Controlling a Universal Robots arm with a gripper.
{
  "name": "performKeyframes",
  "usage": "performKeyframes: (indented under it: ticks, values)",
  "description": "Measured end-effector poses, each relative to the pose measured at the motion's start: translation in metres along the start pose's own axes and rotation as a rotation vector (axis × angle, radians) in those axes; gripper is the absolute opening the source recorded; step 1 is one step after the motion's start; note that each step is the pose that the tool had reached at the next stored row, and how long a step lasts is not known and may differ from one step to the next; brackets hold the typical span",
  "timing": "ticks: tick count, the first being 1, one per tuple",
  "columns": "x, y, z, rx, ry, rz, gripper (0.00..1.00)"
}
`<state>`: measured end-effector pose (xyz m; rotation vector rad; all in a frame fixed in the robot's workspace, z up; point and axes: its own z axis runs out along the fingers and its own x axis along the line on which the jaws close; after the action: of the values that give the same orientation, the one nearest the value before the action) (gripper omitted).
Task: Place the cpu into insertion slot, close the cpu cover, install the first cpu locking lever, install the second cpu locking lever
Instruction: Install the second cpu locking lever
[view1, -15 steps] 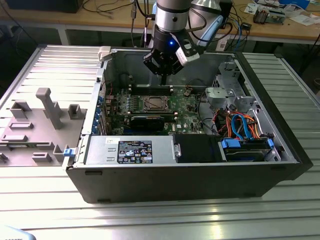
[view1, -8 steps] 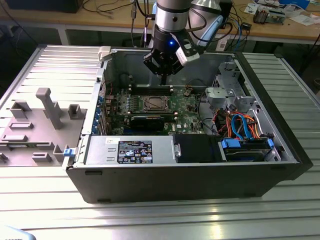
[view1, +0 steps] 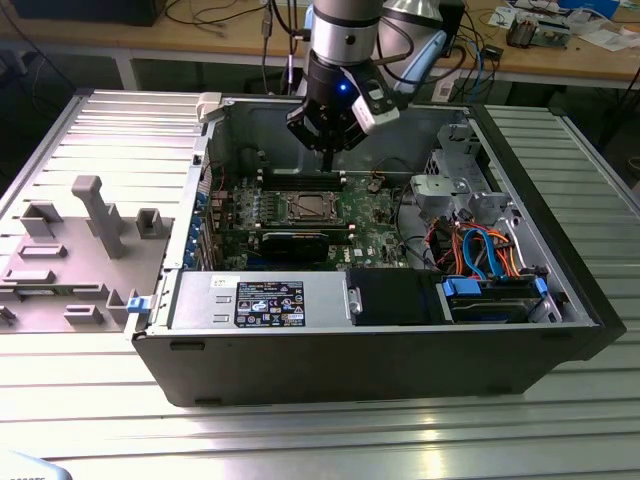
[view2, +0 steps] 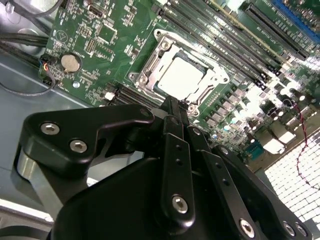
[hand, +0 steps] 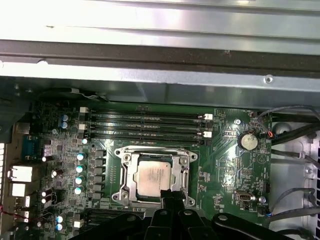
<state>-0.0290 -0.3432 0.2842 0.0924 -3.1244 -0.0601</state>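
Observation:
The cpu (hand: 152, 178) lies flat in the insertion slot (hand: 189, 186) on the green board, its silver-grey top showing through the window of the cpu cover (hand: 127, 176), which lies down around it. In the exterior view the cpu (view1: 308, 208) sits mid-case, with my gripper (view1: 328, 160) hanging above and just behind it. Both wrist views show the black fingers pressed together with nothing between them, so the gripper (view2: 175, 106) is shut, its tip close to one edge of the cover (view2: 150, 70). In the first wrist view the gripper (hand: 172, 196) overlaps the socket's near rim.
Long memory slots (hand: 145, 125) run beside the socket, and a coin battery (hand: 247, 141) sits on the board. The case walls (view1: 215, 140) surround the board. A power supply (view1: 260, 300) and blue and orange cables (view1: 480, 250) fill the front. A grey fixture (view1: 90, 215) stands at the exterior view's left.

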Motion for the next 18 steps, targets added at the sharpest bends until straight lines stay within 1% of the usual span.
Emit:
performKeyframes:
  ticks: [1, 2, 4, 7, 8, 9, 10, 12, 16, 18]
  values:
    - [0.0002, -0.003, 0.0, -0.003, -0.0002, 0.0, 0.11]
    - [0.0004, -0.0072, 0.0001, -0.0075, -0.0004, 0.0, 0.11]
    - [0.0008, -0.0136, 0.0002, -0.0174, -0.001, 0.0, 0.11]
    - [0.0014, -0.023, 0.0008, -0.0359, -0.0021, -0.001, 0.11]
    - [0.0016, -0.0272, 0.0012, -0.0446, -0.0027, -0.001, 0.11]
    - [0.0018, -0.0303, 0.0016, -0.0502, -0.003, -0.001, 0.11]
    - [0.002, -0.0347, 0.0019, -0.056, -0.0033, -0.001, 0.11]
    - [0.0023, -0.0396, 0.0028, -0.0604, -0.0037, -0.001, 0.11]
    - [0.0028, -0.0465, 0.0048, -0.0637, -0.0038, -0.001, 0.11]
    - [0.0039, -0.0514, 0.0065, -0.0676, -0.004, -0.001, 0.11]
